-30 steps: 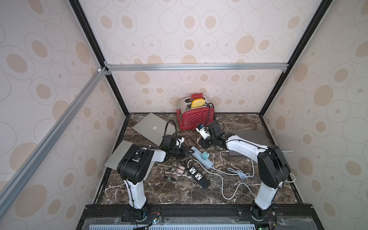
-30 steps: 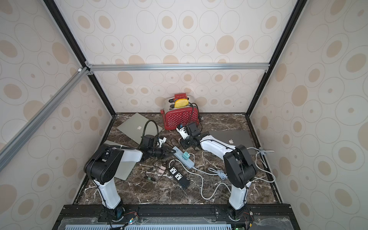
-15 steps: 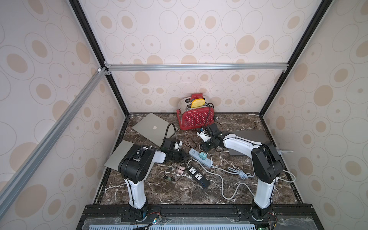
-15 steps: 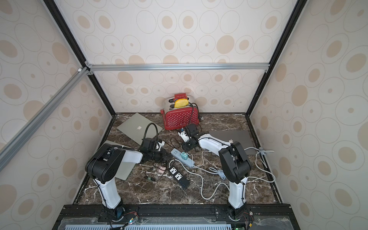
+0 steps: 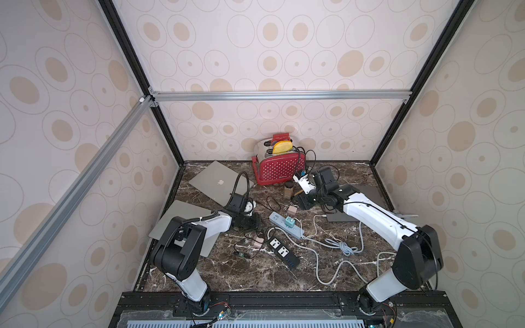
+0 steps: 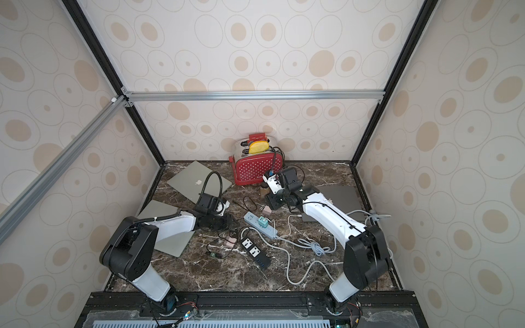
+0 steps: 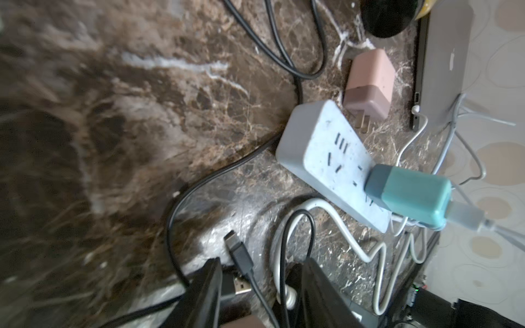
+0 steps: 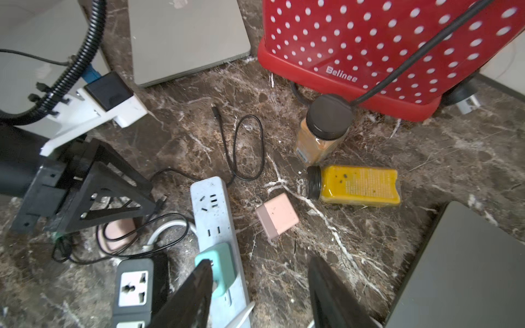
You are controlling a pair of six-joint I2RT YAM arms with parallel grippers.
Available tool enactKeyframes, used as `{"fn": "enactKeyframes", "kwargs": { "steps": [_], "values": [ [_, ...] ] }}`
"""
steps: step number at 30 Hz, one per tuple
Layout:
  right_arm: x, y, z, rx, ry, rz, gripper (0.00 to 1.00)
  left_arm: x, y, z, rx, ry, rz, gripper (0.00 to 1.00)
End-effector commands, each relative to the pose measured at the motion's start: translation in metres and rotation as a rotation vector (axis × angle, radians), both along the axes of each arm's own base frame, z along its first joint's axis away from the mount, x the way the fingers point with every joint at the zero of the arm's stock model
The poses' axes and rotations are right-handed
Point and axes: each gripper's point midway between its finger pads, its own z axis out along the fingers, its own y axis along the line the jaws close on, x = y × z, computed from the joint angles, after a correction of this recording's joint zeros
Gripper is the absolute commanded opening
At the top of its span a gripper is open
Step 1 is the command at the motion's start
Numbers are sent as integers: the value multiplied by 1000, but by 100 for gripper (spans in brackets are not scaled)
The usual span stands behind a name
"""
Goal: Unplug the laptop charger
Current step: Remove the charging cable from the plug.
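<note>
A teal charger (image 5: 289,222) (image 6: 262,222) (image 7: 412,196) (image 8: 218,264) is plugged into the pale blue power strip (image 5: 277,220) (image 7: 321,150) (image 8: 211,204). A pink charger (image 5: 291,210) (image 7: 369,85) (image 8: 277,215) lies loose by the strip's end with its prongs bare. I cannot tell which one is the laptop charger. My left gripper (image 5: 255,223) (image 7: 262,261) is open low over the table left of the strip, with loose cables lying between its jaws. My right gripper (image 5: 302,203) (image 8: 260,261) hangs open and empty above the pink charger.
A red dotted toaster (image 5: 279,170) stands at the back. Near it are an upright spice jar (image 8: 324,133) and a yellow bottle (image 8: 358,186) on its side. A black power strip (image 5: 282,250), two silver laptops (image 5: 218,181), a dark grey laptop (image 5: 369,193) and tangled cables lie around.
The right arm's elbow has swung out to the right and its gripper has shifted slightly right. The left arm's elbow has swung out to the left, but its gripper has hardly moved.
</note>
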Motion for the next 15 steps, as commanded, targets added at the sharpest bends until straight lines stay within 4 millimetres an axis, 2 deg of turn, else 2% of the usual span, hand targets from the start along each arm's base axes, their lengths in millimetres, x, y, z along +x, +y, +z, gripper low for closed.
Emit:
{"fn": "enactKeyframes", "kwargs": {
  "steps": [1, 4, 8, 11, 15],
  "values": [
    [-33, -2, -20, 27, 108, 60, 58, -6, -10, 25, 37, -36, -88, 58],
    [-45, 0, -27, 43, 170, 80, 57, 0, -37, 35, 2, -60, -136, 63],
    [-48, 0, -36, 33, 214, 79, 56, 14, -69, 29, -104, -52, -131, 65],
    [-49, 5, -38, 54, 227, 94, 55, 18, -76, 20, -100, -42, -126, 65],
    [-54, 10, -52, 53, 282, 120, 51, 17, -83, 19, -111, -35, -140, 62]
  ]
}}
